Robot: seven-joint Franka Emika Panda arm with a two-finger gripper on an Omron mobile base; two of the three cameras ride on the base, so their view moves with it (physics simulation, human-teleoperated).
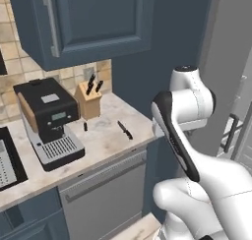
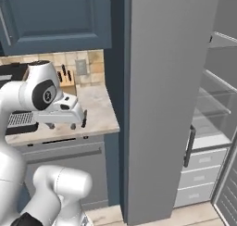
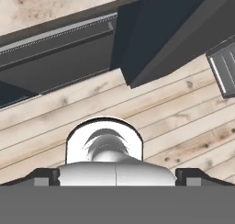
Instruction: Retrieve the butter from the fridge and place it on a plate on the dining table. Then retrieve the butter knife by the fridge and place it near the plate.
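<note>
Knife: I see the butter knife [image 1: 125, 130] lying flat on the counter [image 1: 106, 148], near its right edge beside the fridge [image 2: 169, 104]; not picked up yet.
Butter and plate: I can't judge that step from here.
Gripper: I have the gripper [image 2: 79, 117] spread wide and empty, over the floor just past the counter's front right corner, close to the knife.
Left base view: shows the knife whole, with the knife block [image 1: 88, 100] and coffee machine [image 1: 48, 121].
Right base view: shows the fridge door open and bare shelves.
Hand view: shows wooden floor [image 3: 183, 122].

Cabinets: dark blue wall cabinet [image 1: 78, 22] above the desk.
Desk: beige marbled top [image 1: 103, 135].
Wall: tan tiles [image 1: 15, 57].
Floor: light wooden planks [image 3: 151, 117].
</note>
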